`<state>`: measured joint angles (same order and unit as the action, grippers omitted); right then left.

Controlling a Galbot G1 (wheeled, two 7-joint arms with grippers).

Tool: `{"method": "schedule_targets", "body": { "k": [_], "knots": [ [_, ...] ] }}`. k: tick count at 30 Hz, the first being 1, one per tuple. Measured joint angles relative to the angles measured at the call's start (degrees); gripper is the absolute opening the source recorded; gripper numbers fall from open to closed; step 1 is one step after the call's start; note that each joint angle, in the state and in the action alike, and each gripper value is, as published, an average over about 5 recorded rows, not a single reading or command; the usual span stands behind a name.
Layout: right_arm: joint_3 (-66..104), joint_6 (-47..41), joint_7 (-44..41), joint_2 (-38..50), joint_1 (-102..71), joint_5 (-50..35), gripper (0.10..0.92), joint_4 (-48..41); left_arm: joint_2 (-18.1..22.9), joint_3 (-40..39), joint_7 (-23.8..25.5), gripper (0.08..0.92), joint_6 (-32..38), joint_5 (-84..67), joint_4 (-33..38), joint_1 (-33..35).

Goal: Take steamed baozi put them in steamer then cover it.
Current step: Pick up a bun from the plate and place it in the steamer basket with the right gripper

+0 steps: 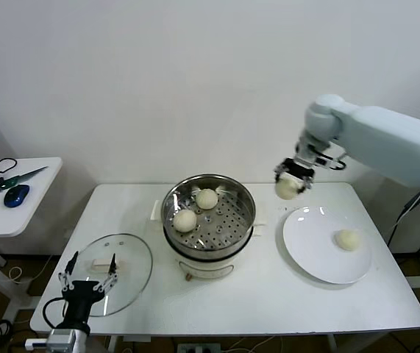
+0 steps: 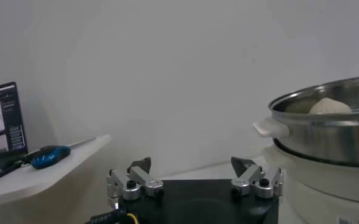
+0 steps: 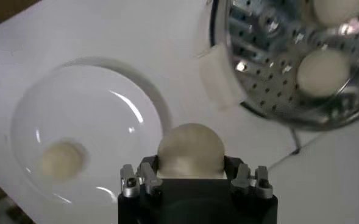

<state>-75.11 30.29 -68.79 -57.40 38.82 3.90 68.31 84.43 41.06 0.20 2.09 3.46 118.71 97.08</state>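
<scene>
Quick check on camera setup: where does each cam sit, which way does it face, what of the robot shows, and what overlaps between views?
Head view: high on the robot, facing forward and down at the table; both arms show, the right tool shut on a baozi.
Left wrist view: low by the table edge, facing level toward the wall; the open left tool shows.
Right wrist view: above the table, facing down at the plate; the right tool shows.
Shared: all three views show the steamer.
</scene>
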Motion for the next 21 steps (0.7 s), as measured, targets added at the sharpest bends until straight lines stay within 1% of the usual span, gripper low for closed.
{"method": "schedule_targets", "body": {
  "k": [12, 21],
  "knots": [
    [0.31, 5.02, 0.11, -14.25, -2.29, 3.63, 0.687, 0.41, -0.46, 0.99, 0.01, 0.823, 0.34, -0.86, -0.43, 0.17],
    [-0.43, 6.1, 0.0, -20.23, -7.04, 5.63, 0.693, 0.83, -0.65, 1.89, 0.11, 0.823, 1.12, -1.58, -1.47, 1.06]
  ]
}}
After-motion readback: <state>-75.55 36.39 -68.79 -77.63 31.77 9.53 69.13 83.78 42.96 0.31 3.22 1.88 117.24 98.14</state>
